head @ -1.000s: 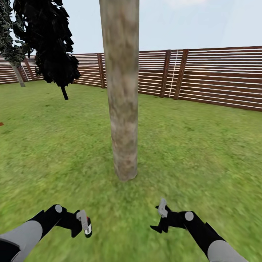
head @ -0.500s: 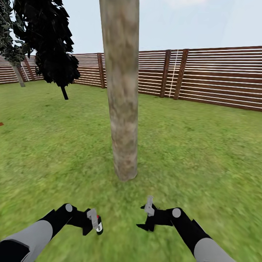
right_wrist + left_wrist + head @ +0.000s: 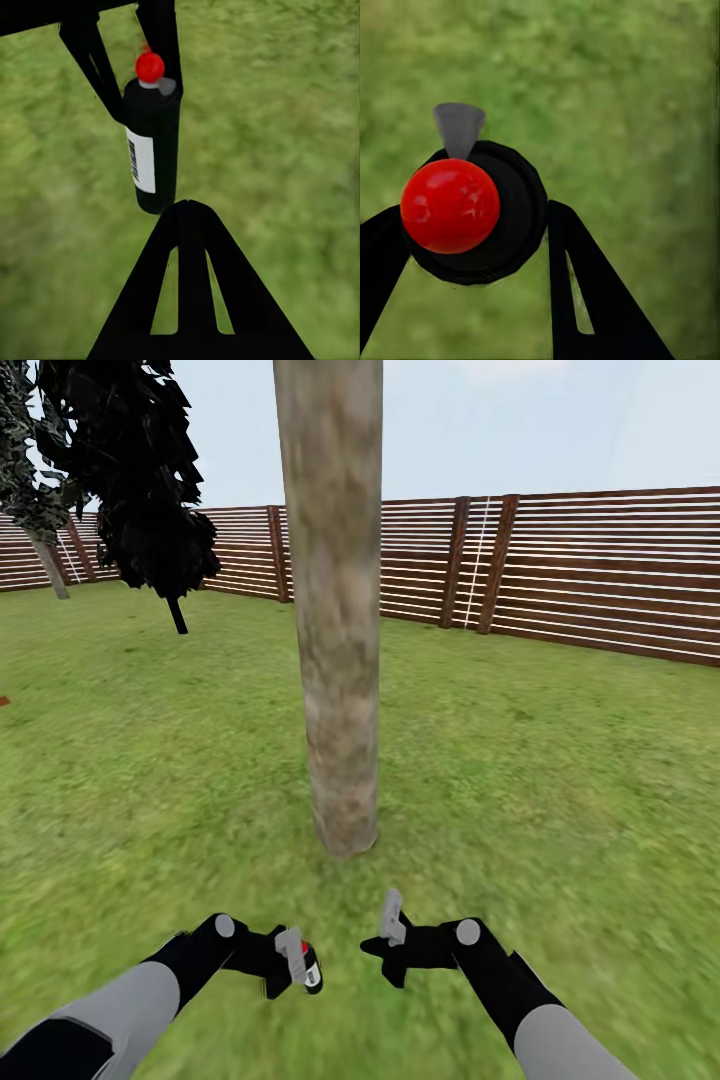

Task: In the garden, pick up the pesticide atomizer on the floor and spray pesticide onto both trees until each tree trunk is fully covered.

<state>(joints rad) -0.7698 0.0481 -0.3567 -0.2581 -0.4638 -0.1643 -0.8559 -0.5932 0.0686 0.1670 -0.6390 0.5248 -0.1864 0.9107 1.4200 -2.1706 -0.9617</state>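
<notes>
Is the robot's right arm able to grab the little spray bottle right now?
Probably yes. The pesticide atomizer sits in the left tool, and the right tool hangs close beside it with only grass between them, though its fingers look closed.

Green grass floor (image 3: 560, 760), tree trunk (image 3: 335, 660) rooted upright in it (mottled grey-brown), wooden fence (image 3: 600, 570) bordering

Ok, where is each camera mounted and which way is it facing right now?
Head: on the head, facing forward-down at the tree trunk; left gripper and right gripper show.
Left wrist: down onto the pesticide atomizer between its fingers.
Right wrist: toward the left gripper holding it.
Shared: atomizer, lawn.
</notes>
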